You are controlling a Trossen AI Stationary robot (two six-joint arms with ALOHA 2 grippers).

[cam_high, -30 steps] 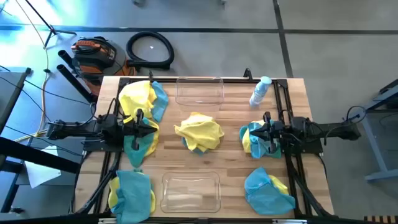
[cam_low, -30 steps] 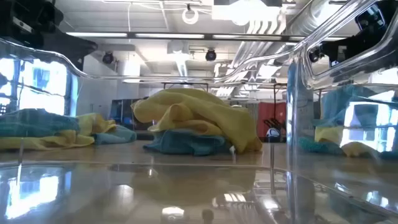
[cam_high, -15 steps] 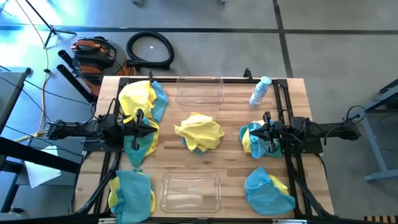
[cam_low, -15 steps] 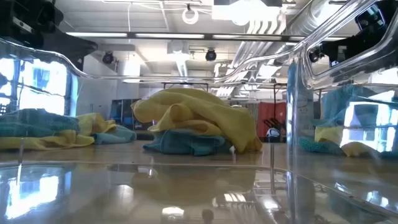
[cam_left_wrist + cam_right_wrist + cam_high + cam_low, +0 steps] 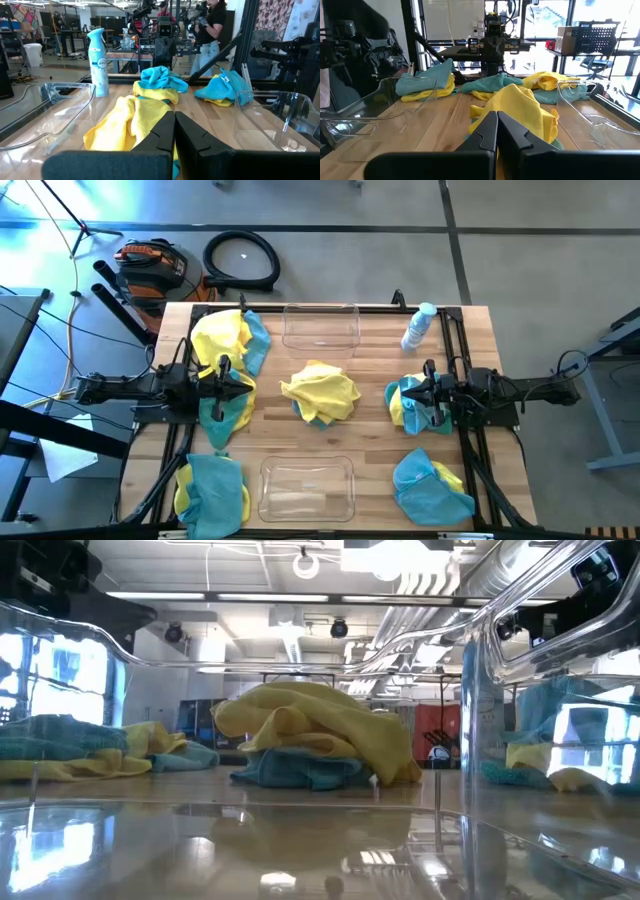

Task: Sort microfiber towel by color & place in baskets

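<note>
Both pincers clenched, empty. Left gripper parked over the left-side heap; right gripper over the right-side heap. Fingers pressed together in each wrist view, pointing at the centre pile.

Towels: none sorted yet. Centre pile is yellow over teal, seen plainly at table level. Far-left heap yellow with teal edge; a teal piece under the left arm; near-left heap teal on yellow; heap under the right gripper mixed; near-right heap teal with a yellow corner.

Containers: far basket and near basket both clear, both bare inside.

Risks, as I judge them:
- Colours are layered everywhere. A pinch on top cloth may drag the other colour with it into the wrong tub.
- Baskets look light; a draped towel could snag a rim and shift one.
- Spray bottle stands near the far basket, right side; a sweeping arm could tip it.
</note>
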